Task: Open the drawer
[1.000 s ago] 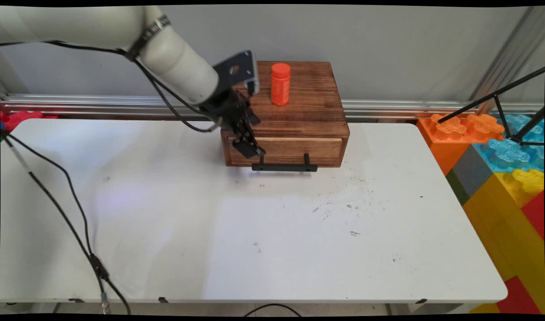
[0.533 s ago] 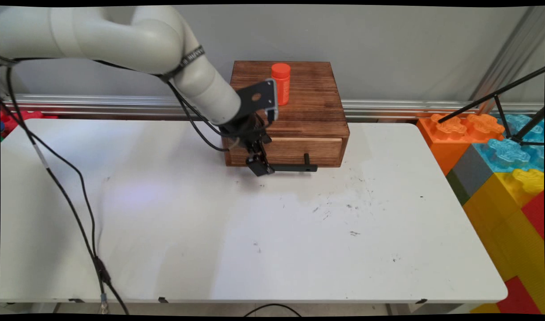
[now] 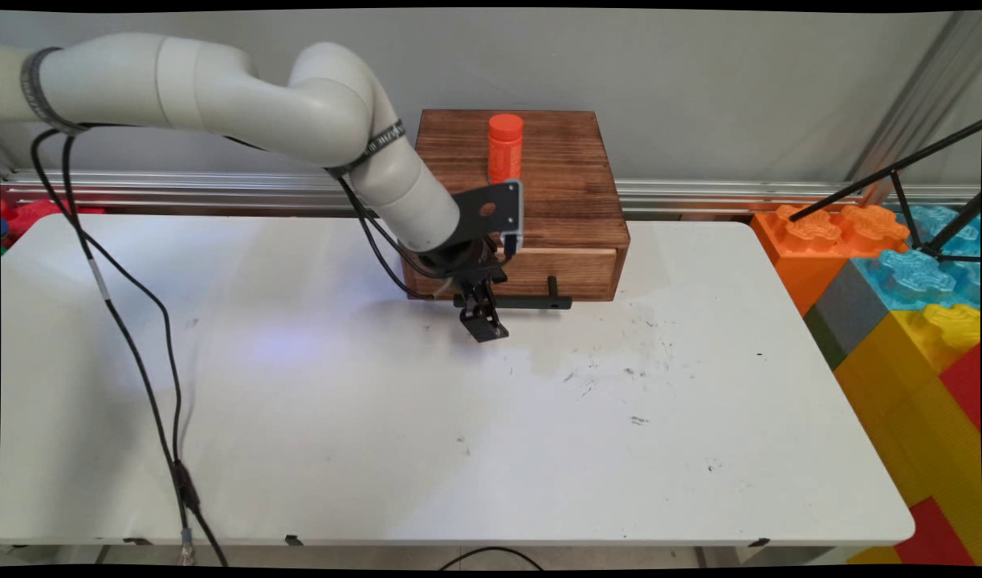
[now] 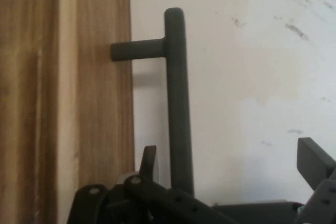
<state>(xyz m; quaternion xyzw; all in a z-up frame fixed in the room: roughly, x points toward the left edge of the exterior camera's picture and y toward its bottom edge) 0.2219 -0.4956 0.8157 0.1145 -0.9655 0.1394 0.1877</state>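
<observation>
Because the white tabletop [image 3: 378, 417] carries a wooden drawer box [image 3: 539, 201] at its far edge with an orange bottle [image 3: 505, 148] standing upright on the lid, my judgement is that a hard or skewed tug would drag the whole box forward and topple the bottle. At the closed drawer [image 3: 555, 269], the black bar handle [image 4: 178, 103] runs between the fingers [image 4: 314, 157] of the end effector [image 3: 482, 325]. These are spread wide apart, bracketing the bar without clamping it, and whether the inner finger touches it I cannot tell.

place: robotics lab | signs: white robot arm [image 3: 217, 96] trailing loose black cables [image 3: 129, 321] over a scuffed white table [image 3: 539, 449]; oversized coloured plastic building blocks [image 3: 900, 305] stacked beside; black tripod legs [image 3: 900, 172]; plain grey wall [image 3: 699, 80]
</observation>
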